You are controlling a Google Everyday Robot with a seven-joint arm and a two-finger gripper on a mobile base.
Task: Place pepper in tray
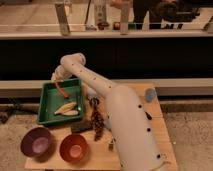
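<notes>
The pepper (61, 89) is slim and red-orange. It slants down from just under my gripper (54, 78) over the far part of the green tray (46, 103). Whether it still hangs from the gripper or rests inside the tray I cannot tell. The gripper sits at the tray's far left corner, at the end of my white arm (100, 92), which reaches in from the lower right. Two pale yellow items (68, 108) lie in the tray's middle.
A purple bowl (36, 143) and an orange bowl (74, 148) stand at the wooden table's front left. A dark reddish beaded bunch (97, 120) lies right of the tray. A blue-grey object (150, 94) sits at the far right. A dark counter runs behind.
</notes>
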